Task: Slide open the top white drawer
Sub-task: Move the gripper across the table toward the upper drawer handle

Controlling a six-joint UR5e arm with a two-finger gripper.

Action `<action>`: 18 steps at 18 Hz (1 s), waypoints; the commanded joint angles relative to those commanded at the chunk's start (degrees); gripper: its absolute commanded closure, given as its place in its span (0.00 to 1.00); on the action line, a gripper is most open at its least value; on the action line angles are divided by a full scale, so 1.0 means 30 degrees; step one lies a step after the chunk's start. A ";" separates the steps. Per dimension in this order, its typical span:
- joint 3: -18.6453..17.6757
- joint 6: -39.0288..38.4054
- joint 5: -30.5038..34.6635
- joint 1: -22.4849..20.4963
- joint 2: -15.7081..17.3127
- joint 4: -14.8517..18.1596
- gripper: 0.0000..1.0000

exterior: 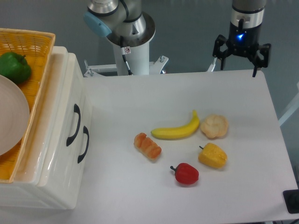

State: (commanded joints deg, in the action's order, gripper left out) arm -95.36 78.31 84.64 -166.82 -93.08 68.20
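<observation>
Cream-white cabinet (51, 158) at the desk's (140, 102) left edge, both drawers shut.
Its top white drawer (70, 100) carries a black handle (74, 124); right of the cabinet lie a banana (176, 131) and red pepper (186, 173). Far beyond, the fingers (241, 59) hang spread open, gripping nothing.

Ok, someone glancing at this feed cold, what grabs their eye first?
Probably the cluster of toy food mid-table: a yellow banana with a red pepper and a yellow pepper below it. Next, the white cabinet at the left edge, its top drawer shut, with a wicker basket on top. The gripper hangs open over the far right corner.
</observation>
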 joint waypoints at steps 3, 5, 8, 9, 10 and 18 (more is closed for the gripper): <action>0.0000 -0.0146 0.0117 0.0236 -0.0088 -0.0029 0.00; 0.0059 -0.0584 0.0088 0.0265 -0.0117 -0.0029 0.00; -0.0234 -0.1168 -0.0028 0.0558 -0.0147 0.0000 0.00; -0.0350 -0.1839 -0.0116 0.0761 -0.0147 0.0029 0.00; -0.0526 -0.2600 -0.0175 0.0995 -0.0147 0.0000 0.00; -0.0527 -0.5473 0.0059 0.3133 -0.0732 0.0029 0.00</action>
State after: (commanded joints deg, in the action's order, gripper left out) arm -96.94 61.89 84.82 -157.42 -95.27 68.29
